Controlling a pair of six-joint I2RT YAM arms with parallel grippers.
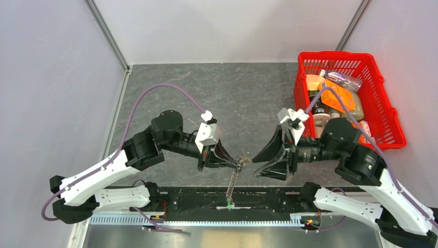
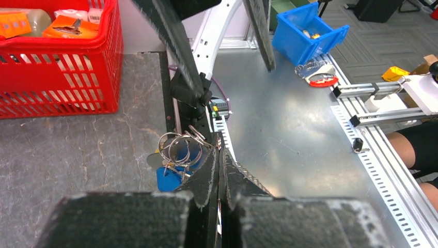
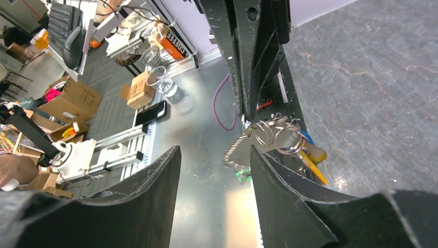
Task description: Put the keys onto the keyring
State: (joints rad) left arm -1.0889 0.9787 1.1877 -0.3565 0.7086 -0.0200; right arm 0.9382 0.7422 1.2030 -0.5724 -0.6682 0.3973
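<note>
Where the containers stand: a red plastic lattice basket [image 1: 335, 53] sits at the far right of the grey mottled table [image 1: 232, 93], behind the right arm. A blue plastic bin [image 2: 289, 46] shows only in the left wrist view, off beyond the bare metal sheet [image 2: 279, 129].
Basket contents: orange packets, a clear wrapped bag and a pale bottle, heaped together; the rest is too jumbled to name.
Bin contents: a few small bits, too small to tell.
Keyring place: the silver metal keyring [image 1: 243, 161], a bunch of wire rings with a twisted chain [image 1: 233, 183] and a small bright green plastic tag [image 1: 228, 206], hangs off the table between the left gripper [image 1: 237, 164] and the right gripper [image 1: 255, 167], near the front edge.
Keyring axis: seen from above, its long axis runs from the rings towards the near edge, leaning slightly left. The tag end points at the black base rail [image 1: 206, 199].
At the rings: a blue-capped key [image 2: 168, 178] and a yellow-capped key [image 3: 315, 155] hang close against the bunch; whether they are threaded on cannot be told.
Left gripper: fingers pressed together, pinching the ring bunch at their tips.
Right gripper: jaws spread wide with nothing between them, tips facing the rings, just beside them and not touching.
</note>
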